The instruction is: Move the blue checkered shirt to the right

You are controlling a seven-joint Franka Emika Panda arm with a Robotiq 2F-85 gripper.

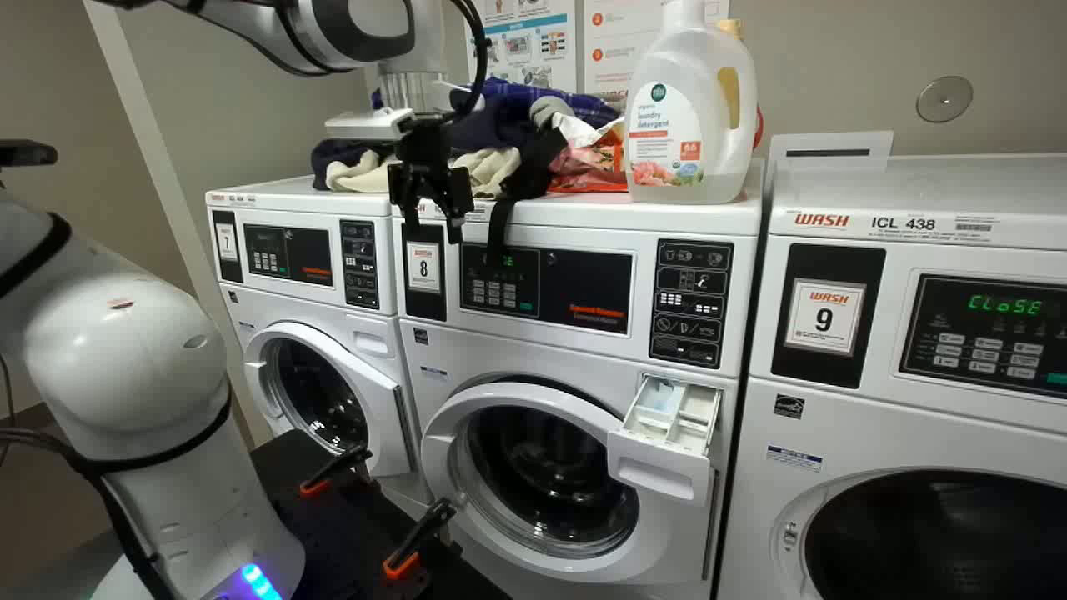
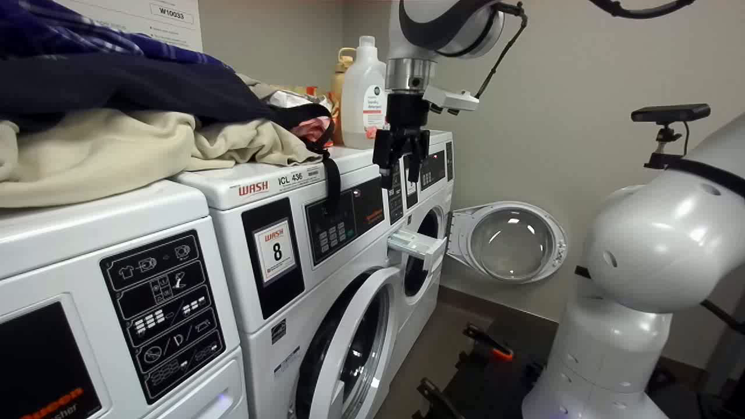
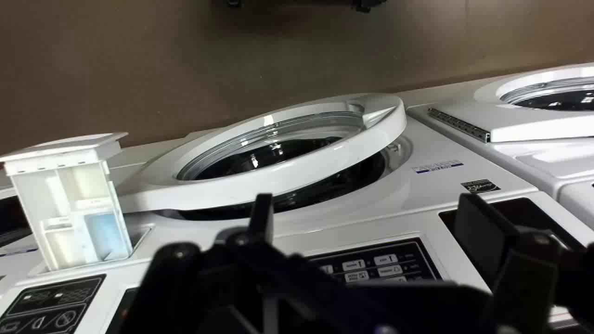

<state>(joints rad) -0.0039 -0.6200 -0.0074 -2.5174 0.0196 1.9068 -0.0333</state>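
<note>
The blue checkered shirt [image 1: 583,105] lies on top of a pile of clothes on the washers. It also shows at the upper left of an exterior view [image 2: 99,36], above a dark navy garment [image 2: 116,81] and a beige cloth [image 2: 105,145]. In an exterior view the arm covers part of the shirt. My gripper [image 1: 435,218] points down in front of washer 8's upper front edge, apart from the pile; it also shows in an exterior view [image 2: 400,174]. In the wrist view the fingers [image 3: 371,208] are wide apart with nothing between them. The shirt is out of the wrist view.
A detergent bottle [image 1: 679,125] stands right of the pile. A black strap [image 1: 500,218] hangs over washer 8's front. A detergent drawer [image 1: 675,417] is pulled out, and it shows in the wrist view [image 3: 60,160]. Washer 8's round door [image 3: 352,153] stands ajar.
</note>
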